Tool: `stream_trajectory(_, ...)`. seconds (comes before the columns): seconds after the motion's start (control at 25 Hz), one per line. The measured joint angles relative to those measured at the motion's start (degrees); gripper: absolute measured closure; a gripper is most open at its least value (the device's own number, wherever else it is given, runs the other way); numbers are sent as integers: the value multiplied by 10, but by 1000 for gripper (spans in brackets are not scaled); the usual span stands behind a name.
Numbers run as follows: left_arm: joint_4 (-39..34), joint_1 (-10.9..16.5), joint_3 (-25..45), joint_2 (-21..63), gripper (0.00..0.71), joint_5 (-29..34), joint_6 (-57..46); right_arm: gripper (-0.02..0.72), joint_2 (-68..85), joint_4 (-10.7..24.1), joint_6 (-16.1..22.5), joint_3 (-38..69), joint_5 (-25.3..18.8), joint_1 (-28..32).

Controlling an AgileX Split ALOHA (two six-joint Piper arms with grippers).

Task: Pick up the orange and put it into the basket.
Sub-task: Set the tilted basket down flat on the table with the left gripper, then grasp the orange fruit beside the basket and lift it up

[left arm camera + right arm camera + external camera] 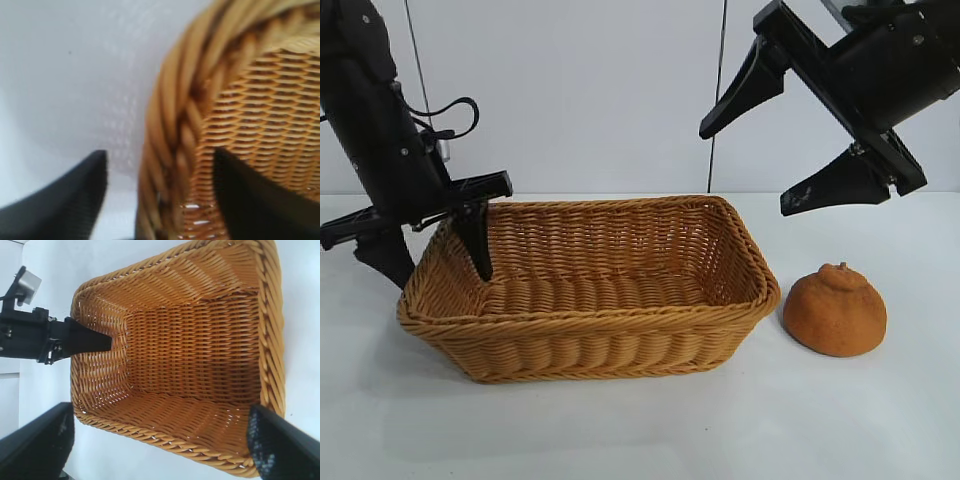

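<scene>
Wicker, honey-tan and woven into a large rectangular basket (590, 300) with a braided rim, sits mid-desk (640, 430). Its short left wall stands between the spread fingers of the left end effector (430, 255), one finger inside and one outside, gripping nothing. Just beside the basket's right end rests the dull orange-brown, dome-shaped orange (835, 310). Above it hangs the right end effector (760, 165), released and empty.

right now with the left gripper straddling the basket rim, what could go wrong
1. The left gripper has one finger inside the basket and one outside; lifting or swinging could snag the braided rim and drag it.
2. The orange sits on the table beside the basket; a dragged basket might bump it away.
</scene>
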State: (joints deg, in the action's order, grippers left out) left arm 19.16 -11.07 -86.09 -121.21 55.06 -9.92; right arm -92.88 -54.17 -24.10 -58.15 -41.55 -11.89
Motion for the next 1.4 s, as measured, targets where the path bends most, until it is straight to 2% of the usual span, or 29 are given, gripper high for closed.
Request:
stream_trajectory(0.12,-14,0,0,33,165,1,10,63,0,0,0,0,-1,0)
stream_trajectory(0.32,-92,5,-9,97,161,18,14,63,0,0,0,0,-1,0)
stream_trajectory(0.48,-140,41,-11,128,161,39,21,63,0,1,0,0,-1,0)
stream_trajectory(0.68,-166,87,-11,145,161,98,58,63,0,1,0,0,-1,0)
stream_trajectory(0.92,-164,88,-11,192,161,138,79,63,0,3,0,0,-1,0)
stream_trajectory(1.16,-164,88,-6,273,161,144,85,63,0,11,0,0,-4,0)
stream_trajectory(1.28,-164,88,25,334,161,144,85,63,0,11,0,0,-4,0)
stream_trajectory(1.4,-164,88,86,409,161,144,85,63,0,11,0,0,-5,0)
